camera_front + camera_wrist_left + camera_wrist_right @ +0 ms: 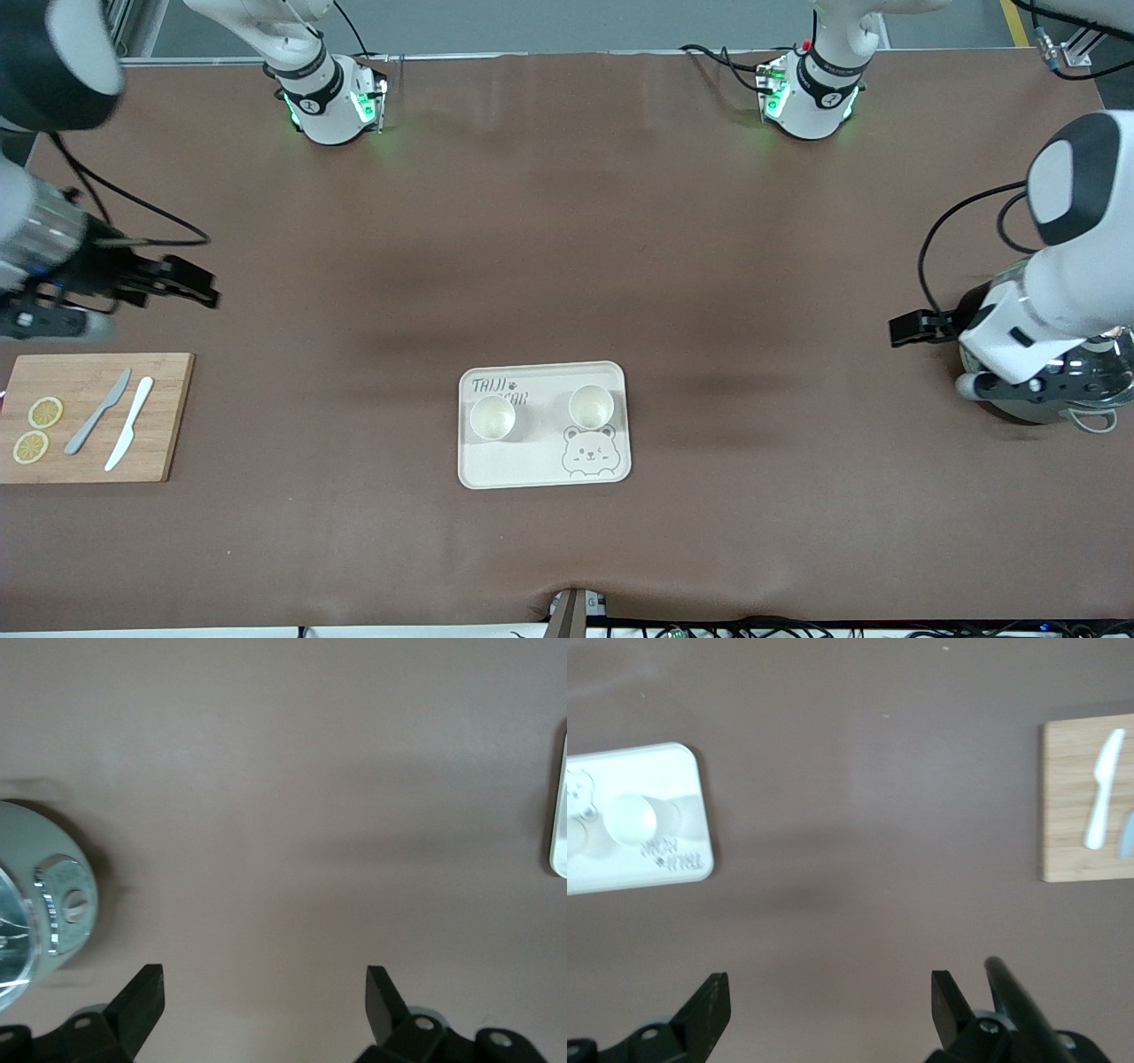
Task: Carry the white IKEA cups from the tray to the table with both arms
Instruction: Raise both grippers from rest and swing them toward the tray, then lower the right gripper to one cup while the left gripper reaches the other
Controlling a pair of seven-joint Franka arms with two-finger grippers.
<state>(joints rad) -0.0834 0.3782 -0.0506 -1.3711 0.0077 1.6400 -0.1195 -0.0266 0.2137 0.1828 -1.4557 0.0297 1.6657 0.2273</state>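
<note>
Front view, lower centre: beige rounded-rectangle tray (542,461) with a raised rim, printed lettering and a bear face, lying flat on the brown table cover (567,266). Two small cream-white cups stand upright on it, apart from each other, both open-mouthed, round, plain and handleless. One cup (493,417) sits toward the right arm's end of the tray, the other cup (591,407) toward the left arm's end, just above the bear print. Wide bare cover on all sides of the tray; nothing touches its edges.

Right gripper (190,288), mid-left of the frame, hovers over bare cover above the board's upper edge, fingers (709,1014) spread wide, nothing between them. Left gripper (908,330), mid-right of the frame, hovers over bare cover beside the pot, fingers (146,997) also spread wide and empty. Both are well apart from the tray.

Lower left of the frame: wooden cutting board (164,416), flat, rectangular, visible grain, at the table's edge. On it a grey knife (97,412) and a white knife (129,424) lie side by side, plus two lemon slices (37,430).

Right edge of the frame: shiny metal pot with a glass lid (1094,377), partly hidden under the left arm.

Cover is matte, slightly wrinkled along the bottom edge.
</note>
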